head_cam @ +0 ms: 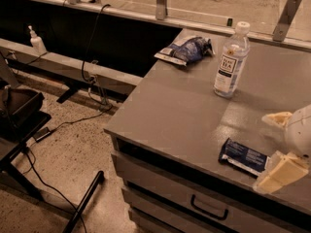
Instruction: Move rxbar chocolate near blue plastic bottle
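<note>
Three things sit on the grey table. The gripper hangs at the right edge near the front, fingers spread apart, holding nothing. The bottle stands upright toward the back edge. A bag lies near the back left corner. The rxbar lies flat by the front edge, just beside the gripper, well apart from the bottle.

You have one rxbar chocolate, one blue plastic bottle, one snack bag, and one gripper at the tabletop's right edge.
</note>
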You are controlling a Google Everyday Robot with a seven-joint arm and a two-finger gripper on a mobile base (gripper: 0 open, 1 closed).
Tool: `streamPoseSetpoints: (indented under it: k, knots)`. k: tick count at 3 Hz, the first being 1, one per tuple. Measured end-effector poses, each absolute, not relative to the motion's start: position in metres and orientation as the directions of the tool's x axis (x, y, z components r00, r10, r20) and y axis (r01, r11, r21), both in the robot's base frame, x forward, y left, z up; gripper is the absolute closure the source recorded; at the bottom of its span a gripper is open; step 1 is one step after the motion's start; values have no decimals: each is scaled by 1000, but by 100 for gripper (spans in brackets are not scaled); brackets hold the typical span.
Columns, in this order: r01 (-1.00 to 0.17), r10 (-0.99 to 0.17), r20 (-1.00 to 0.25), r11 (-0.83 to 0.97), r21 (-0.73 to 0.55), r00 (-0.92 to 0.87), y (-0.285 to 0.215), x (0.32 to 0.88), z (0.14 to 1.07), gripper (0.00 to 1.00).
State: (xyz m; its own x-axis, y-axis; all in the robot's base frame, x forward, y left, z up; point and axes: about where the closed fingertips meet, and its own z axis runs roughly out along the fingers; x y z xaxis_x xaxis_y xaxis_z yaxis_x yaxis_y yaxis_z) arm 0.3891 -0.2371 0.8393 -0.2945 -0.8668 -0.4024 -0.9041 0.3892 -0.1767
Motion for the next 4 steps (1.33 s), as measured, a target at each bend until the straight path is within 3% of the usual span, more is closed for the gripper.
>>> streamPoseSetpoints:
  k: [4]
  knots:
    - [-917, -869, -393, 378, -131, -302, -223, 385, 830, 99]
